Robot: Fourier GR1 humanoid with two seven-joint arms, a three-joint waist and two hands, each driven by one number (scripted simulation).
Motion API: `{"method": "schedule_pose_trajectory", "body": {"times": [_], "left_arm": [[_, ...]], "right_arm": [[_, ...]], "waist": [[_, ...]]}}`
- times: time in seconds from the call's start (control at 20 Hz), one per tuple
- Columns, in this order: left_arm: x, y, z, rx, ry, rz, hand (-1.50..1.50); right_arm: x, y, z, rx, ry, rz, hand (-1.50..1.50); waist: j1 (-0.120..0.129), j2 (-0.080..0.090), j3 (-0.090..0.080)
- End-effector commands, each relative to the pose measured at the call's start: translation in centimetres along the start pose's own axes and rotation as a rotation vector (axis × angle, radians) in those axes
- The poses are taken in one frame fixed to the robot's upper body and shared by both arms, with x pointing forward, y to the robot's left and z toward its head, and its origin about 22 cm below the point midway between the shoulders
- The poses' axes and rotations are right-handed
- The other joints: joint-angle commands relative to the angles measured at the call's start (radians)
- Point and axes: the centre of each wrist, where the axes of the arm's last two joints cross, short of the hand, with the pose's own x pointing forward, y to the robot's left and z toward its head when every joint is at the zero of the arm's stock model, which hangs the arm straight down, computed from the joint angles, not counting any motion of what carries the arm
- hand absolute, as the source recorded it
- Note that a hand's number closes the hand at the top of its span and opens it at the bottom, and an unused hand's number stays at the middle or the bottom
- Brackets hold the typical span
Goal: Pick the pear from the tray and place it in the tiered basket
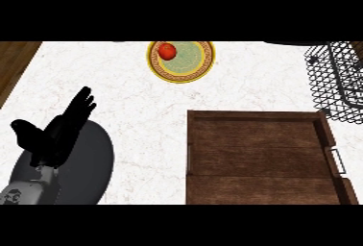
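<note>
The left hand (60, 129) rests open at the left over the surface (127, 96), fingers straight, holding nothing; the right hand is out of view. The tray (259, 158) shows only bare wood, with no pear visible anywhere. The basket (337, 79) sits at the right edge, its contents hidden. A plate (195, 67) carries a red fruit (167, 51).

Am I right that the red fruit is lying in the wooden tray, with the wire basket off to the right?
Not quite. In the head view the red fruit lies on the yellow plate at the counter's far side, not in the wooden tray, which shows nothing inside. The wire basket is indeed to the right.
</note>
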Motion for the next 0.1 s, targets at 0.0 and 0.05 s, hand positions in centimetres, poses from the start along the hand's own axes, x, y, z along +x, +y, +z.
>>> {"method": "schedule_pose_trajectory", "body": {"times": [0.0,0.05], "left_arm": [[0.26,-0.17,-0.26,0.002,-0.009,-0.002,0.0],[-0.25,0.03,-0.04,0.004,0.002,0.002,0.0]], "right_arm": [[0.81,-1.25,0.56,-0.005,-0.02,0.022,-1.5],[1.46,-1.84,0.75,-0.012,-0.01,0.017,-1.5]], "waist": [[0.0,0.005,0.002],[0.001,0.004,0.001]]}}
